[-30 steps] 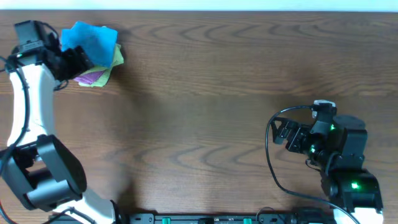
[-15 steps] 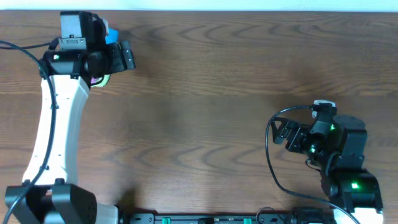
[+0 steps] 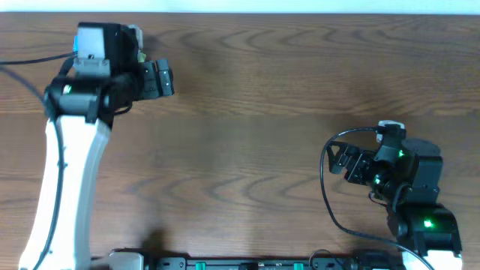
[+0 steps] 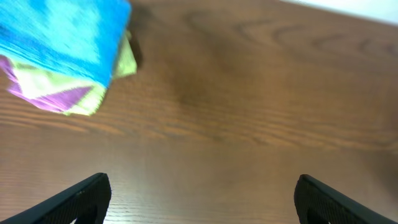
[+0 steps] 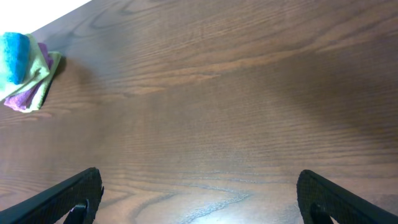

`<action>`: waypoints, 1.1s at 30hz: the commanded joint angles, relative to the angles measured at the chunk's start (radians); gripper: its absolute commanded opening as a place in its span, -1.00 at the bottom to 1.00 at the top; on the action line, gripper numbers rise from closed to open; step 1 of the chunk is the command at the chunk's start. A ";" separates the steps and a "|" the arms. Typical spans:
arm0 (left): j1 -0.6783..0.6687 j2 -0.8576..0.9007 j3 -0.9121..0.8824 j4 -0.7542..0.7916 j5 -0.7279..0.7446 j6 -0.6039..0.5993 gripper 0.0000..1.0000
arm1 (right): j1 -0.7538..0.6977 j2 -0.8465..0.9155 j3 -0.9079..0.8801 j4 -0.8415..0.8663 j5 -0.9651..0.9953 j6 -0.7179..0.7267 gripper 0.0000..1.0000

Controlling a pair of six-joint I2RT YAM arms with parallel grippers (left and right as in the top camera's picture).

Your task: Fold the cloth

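Note:
The sky-blue cloth [image 4: 62,34] lies on top of a small stack at the far left of the table, seen at the upper left in the left wrist view. It also shows far off in the right wrist view [image 5: 13,56]. In the overhead view my left arm hides it. My left gripper [image 3: 161,79] [image 4: 202,205] is open and empty, over bare wood just right of the stack. My right gripper [image 3: 341,161] [image 5: 199,199] is open and empty at the right side of the table, far from the cloth.
A light green cloth [image 4: 121,62] and a purple cloth [image 4: 53,96] lie under the blue one; both also show in the right wrist view, green [image 5: 45,70] and purple [image 5: 22,99]. The table's far edge [image 3: 300,13] runs just behind the stack.
My left arm has swung right and forward over the cloth stack, which it now hides from above. Its gripper has moved from beside the stack to its right. The right arm has not moved.

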 commanded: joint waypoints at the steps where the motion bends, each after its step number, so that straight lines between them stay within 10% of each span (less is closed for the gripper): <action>1: -0.006 -0.076 -0.011 -0.004 -0.056 0.018 0.90 | -0.008 -0.004 -0.008 -0.001 -0.007 0.010 0.98; 33: -0.007 -1.235 -1.105 0.247 -0.135 0.182 0.91 | -0.008 -0.004 -0.008 -0.002 -0.007 0.010 0.98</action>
